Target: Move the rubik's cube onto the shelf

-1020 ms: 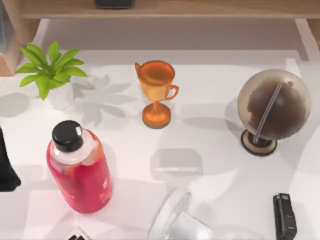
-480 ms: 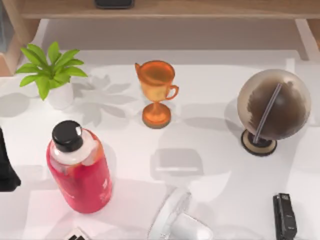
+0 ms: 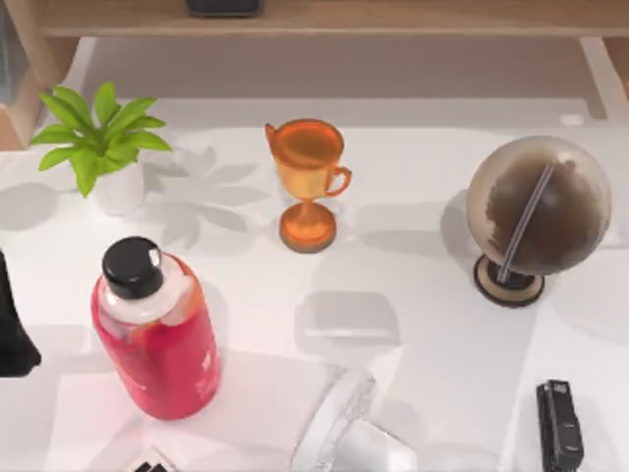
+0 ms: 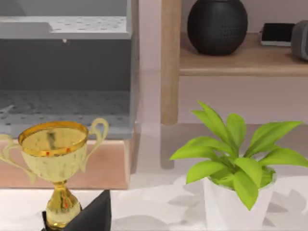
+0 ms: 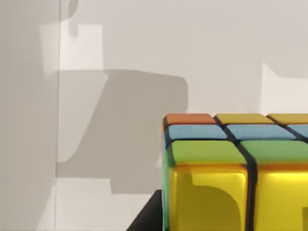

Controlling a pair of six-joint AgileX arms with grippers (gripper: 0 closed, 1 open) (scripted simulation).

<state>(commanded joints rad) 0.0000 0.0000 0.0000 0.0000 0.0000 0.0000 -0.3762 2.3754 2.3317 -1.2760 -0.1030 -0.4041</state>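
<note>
Above white table (image 5: 144,57), rubik's cube (image 5: 231,168), open room beside

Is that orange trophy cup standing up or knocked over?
Upright. The orange trophy cup stands on its round base on the white table, bowl opening facing up, seen from above.

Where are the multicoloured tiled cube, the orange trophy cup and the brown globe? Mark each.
Multicoloured tiled rubik's cube (image 5: 240,178): right wrist view, yellow face.
Orange trophy cup (image 3: 307,147): top view, bowl.
Brown globe (image 3: 539,205): top view, sphere.
</note>
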